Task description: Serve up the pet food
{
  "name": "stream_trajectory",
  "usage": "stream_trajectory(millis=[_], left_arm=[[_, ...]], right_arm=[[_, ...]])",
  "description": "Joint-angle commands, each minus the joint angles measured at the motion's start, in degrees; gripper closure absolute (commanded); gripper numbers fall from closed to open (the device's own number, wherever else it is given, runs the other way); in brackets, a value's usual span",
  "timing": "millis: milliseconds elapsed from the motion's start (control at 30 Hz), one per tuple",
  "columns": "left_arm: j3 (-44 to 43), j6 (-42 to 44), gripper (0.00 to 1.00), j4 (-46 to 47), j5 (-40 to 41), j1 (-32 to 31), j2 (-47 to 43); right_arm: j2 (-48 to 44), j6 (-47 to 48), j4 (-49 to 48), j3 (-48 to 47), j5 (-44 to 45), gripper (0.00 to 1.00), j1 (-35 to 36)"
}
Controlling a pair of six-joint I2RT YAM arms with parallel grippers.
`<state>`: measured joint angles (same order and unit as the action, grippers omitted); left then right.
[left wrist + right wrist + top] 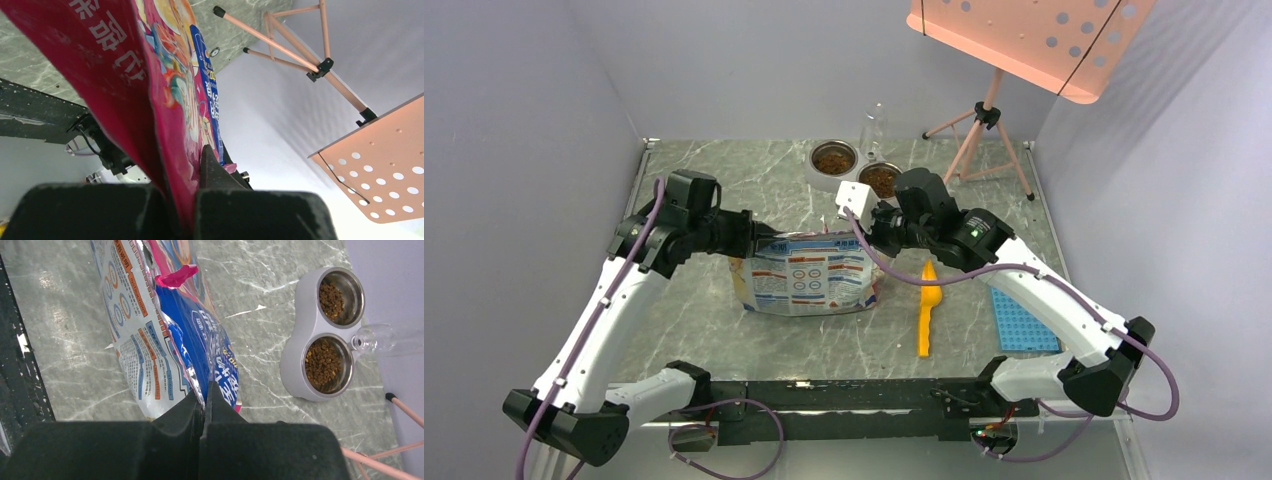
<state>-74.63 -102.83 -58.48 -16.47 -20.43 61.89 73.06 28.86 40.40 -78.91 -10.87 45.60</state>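
Note:
The printed pet food bag [809,275] stands in the middle of the table, held at its top edge from both sides. My left gripper [752,240] is shut on the bag's left top edge [170,150]. My right gripper [871,228] is shut on the bag's right top corner [210,375]. Brown kibble [322,362] fills both cups of a grey double bowl [846,170] behind the bag; it also shows in the top view [833,159]. A yellow scoop [928,305] lies on the table right of the bag.
A clear water bottle [873,128] stands on the bowl. A pink tripod stand [984,120] with a perforated pink tray stands at the back right. A blue grid mat [1022,322] lies at the right edge. Grey walls enclose the table.

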Motion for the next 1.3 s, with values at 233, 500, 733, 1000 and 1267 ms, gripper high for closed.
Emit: stream_trajectory(millis=[233, 500, 733, 1000, 1267], left_arm=[[-1.3, 1.61, 0.54, -2.33, 5.25, 3.59, -1.48], [0.69, 2.52, 0.98, 1.47, 5.62, 3.97, -2.06], [-6.56, 4.93, 1.0, -8.04, 7.21, 4.69, 0.5], [3.55, 0.25, 0.45, 3.26, 5.11, 5.51, -5.87], [4.42, 0.76, 0.82, 4.65, 4.53, 6.08, -6.43]], right_arm=[[-2.67, 1.18, 2.75, -4.05, 3.22, 1.0, -0.76], [-2.56, 0.55, 2.07, -2.69, 4.04, 1.0, 1.3], [-2.88, -0.03, 0.54, -1.54, 5.11, 1.0, 2.23], [0.79, -0.52, -0.6, -4.08, 7.18, 0.99, 6.85], [2.98, -1.14, -1.06, -5.44, 9.15, 0.87, 10.14]])
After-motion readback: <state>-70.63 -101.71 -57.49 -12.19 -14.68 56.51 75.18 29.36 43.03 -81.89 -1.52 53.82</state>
